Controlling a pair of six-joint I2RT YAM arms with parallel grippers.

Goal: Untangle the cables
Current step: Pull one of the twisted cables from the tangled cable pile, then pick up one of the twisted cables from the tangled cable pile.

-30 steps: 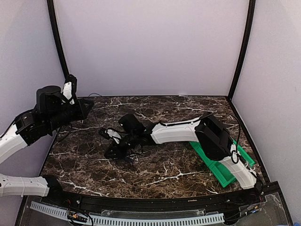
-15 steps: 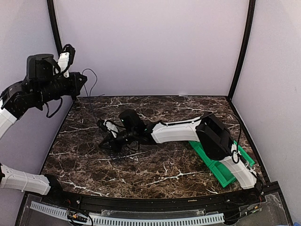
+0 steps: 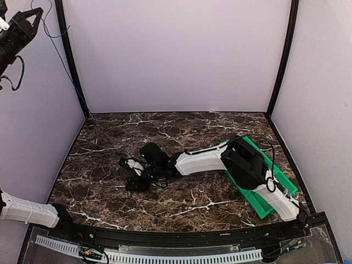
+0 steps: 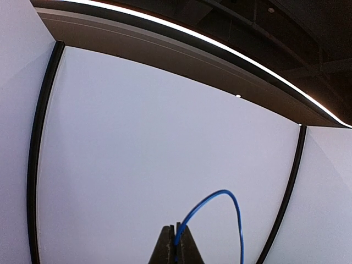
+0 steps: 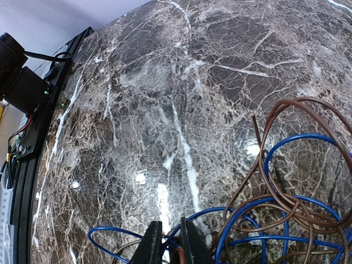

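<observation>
The main danger is drag on the heap. The left tool (image 4: pixel 176 247) is pinched shut on the thin bright blue cable (image 4: pixel 234 209). That cable runs in a nearly straight line from high at the far left down to the tangle of thin dark cords (image 3: pixel 140 177), which lies left of centre on the dark marble tabletop (image 3: pixel 192 206).

In the right wrist view the blue strand loops through the dark ones. More pull would therefore probably lift or slide the whole bundle, or tighten a knot, rather than free one cord. The cable could also slip out of the pinch, since only a thin strand sits between the closed jaws.

The second risk lies with the right tool (image 5: pixel 168 242). Its fingertips (image 5: pixel 152 245) stand narrow, low at the edge of the loops, with blue and brown strands crossing at them. I cannot tell whether it clamps any of them. If it pins the blue one, the two arms would pull against each other.

The left arm is raised well above the tabletop, its tool up beside the black corner post (image 3: pixel 69 60) at the far left, pointing up and away. The right arm lies stretched low from the near right across to the left, passing over a flat green plastic tray (image 3: pixel 258 201), with its wrist dipped into the tangle.
</observation>
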